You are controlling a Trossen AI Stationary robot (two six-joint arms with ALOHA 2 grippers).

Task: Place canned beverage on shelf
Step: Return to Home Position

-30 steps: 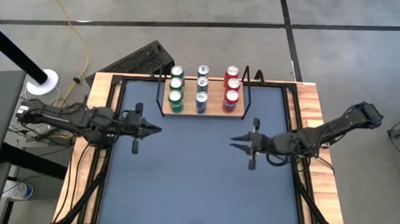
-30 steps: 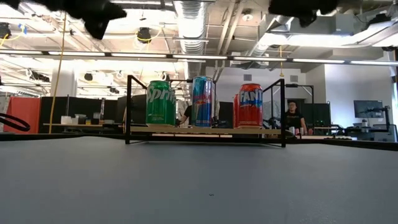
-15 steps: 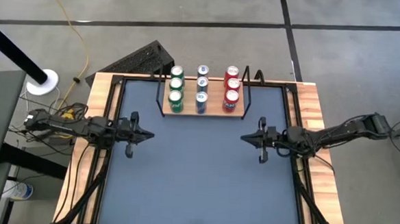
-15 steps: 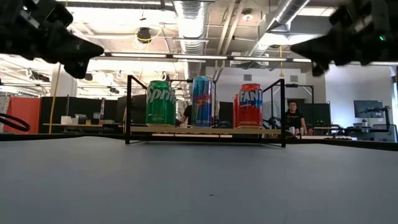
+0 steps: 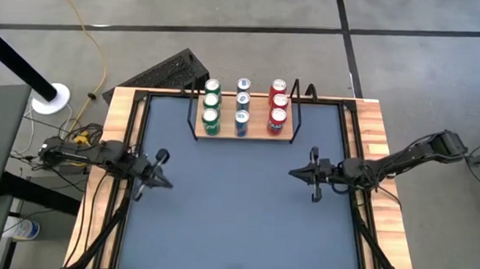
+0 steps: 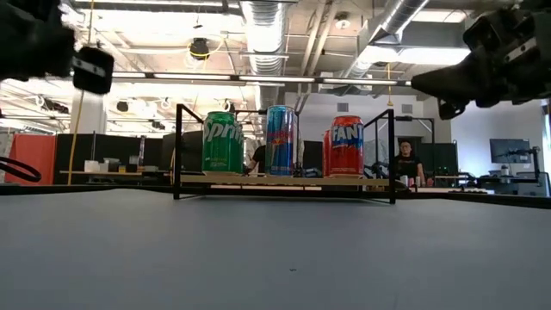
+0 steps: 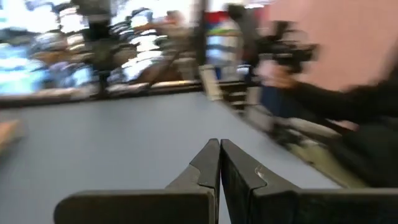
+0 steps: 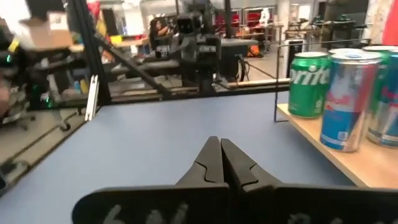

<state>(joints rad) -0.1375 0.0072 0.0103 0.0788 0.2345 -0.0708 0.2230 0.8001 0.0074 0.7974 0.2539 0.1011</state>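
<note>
Left gripper [image 5: 167, 183] and right gripper [image 5: 292, 174] have drawn back, clenched empty, well apart from the shelf [image 5: 258, 120].

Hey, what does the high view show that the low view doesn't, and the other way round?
Only the high view: nine cans on the shelf, as three green cans, three blue cans, three red cans, and both arms whole, with the left gripper and right gripper over the table. Only the low view: Sprite and Fanta lettering on the front cans, and a person behind the table. Both: the shelf and its three can colours.
</note>
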